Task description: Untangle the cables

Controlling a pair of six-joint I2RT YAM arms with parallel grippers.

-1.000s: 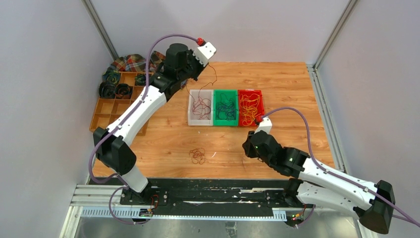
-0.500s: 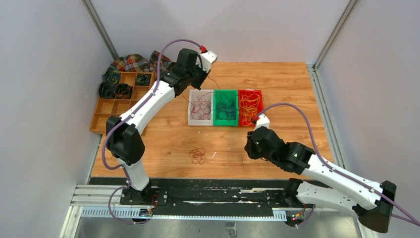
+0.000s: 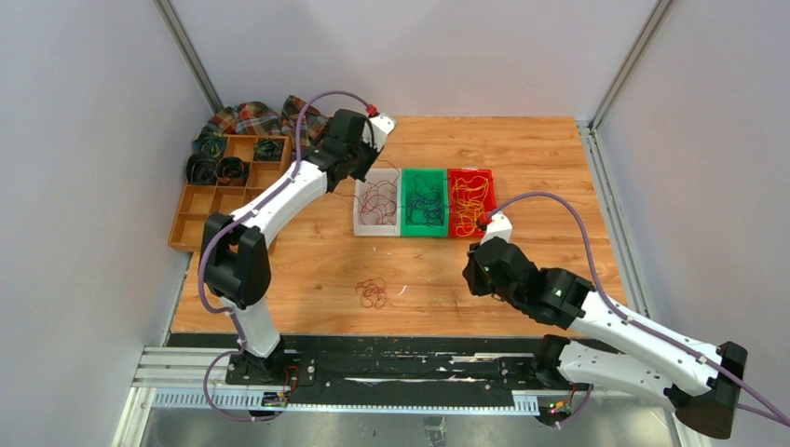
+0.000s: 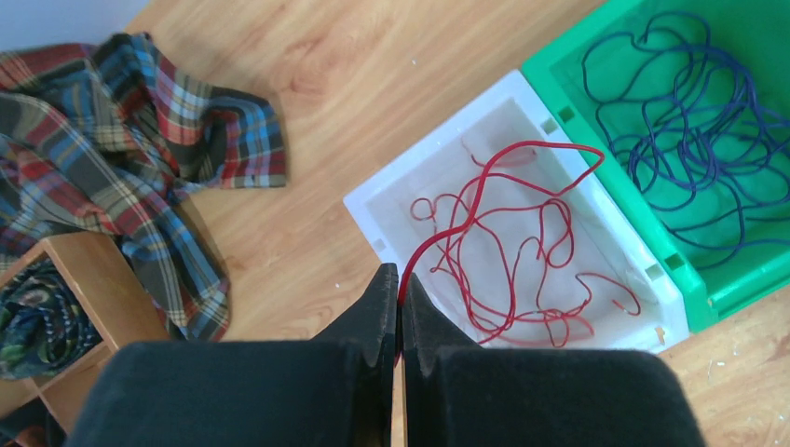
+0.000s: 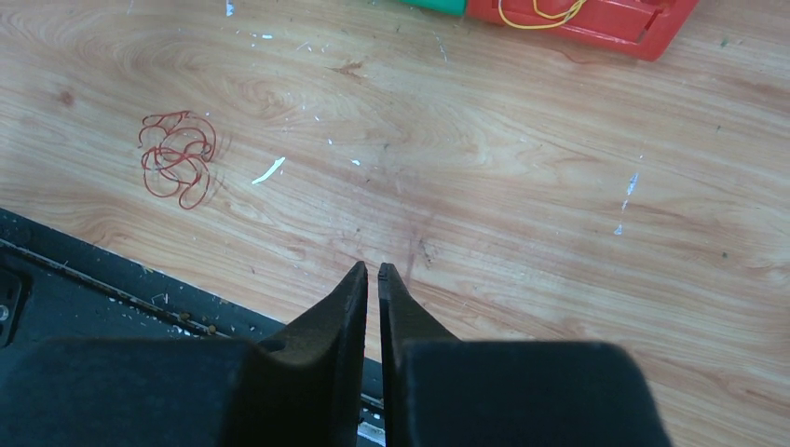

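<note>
1. The left end effector (image 4: 399, 279) pinches one red cable (image 4: 484, 196) tight above the white bin (image 4: 438, 130), probably to drop it there with the other red ones.
2. The right end effector (image 5: 373, 275) is closed and empty, well in front of the red bin.
3. A small red tangle (image 5: 177, 158) waits on the tabletop (image 5: 522, 186), in front of the white bin.

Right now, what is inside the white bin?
Loose red cables lie in the white bin. One strand leads up to the left gripper, which pinches it. Nothing else shows inside; the gripper fingers cover the bin's near corner.
</note>
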